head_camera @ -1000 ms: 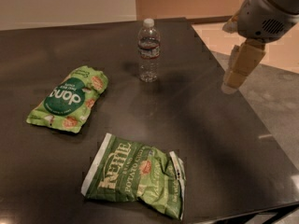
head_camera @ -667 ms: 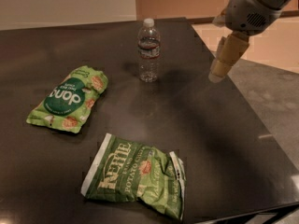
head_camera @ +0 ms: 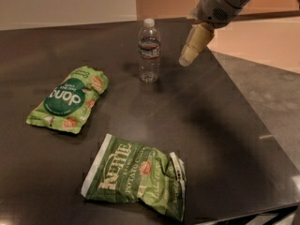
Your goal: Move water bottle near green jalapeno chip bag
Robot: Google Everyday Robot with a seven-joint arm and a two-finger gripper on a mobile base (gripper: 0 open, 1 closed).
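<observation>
The water bottle (head_camera: pixel 149 50) stands upright at the back middle of the dark table, clear with a white cap and a dark label band. The green jalapeno chip bag (head_camera: pixel 135 176), dark green and wrinkled with white Kettle Potato Chips lettering, lies flat near the front edge. The gripper (head_camera: pixel 186 60) hangs from the arm at the upper right, just right of the bottle and about level with its middle, not touching it. It holds nothing that I can see.
A lighter green bag with a dark green circle (head_camera: pixel 69 99) lies at the left. The dark table (head_camera: pixel 206 125) ends at the right along a diagonal edge, with grey floor beyond. The front edge runs just below the Kettle bag.
The gripper has moved left and slightly up, from near the table's right edge to close beside the water bottle. The bottle and both bags have not moved.
</observation>
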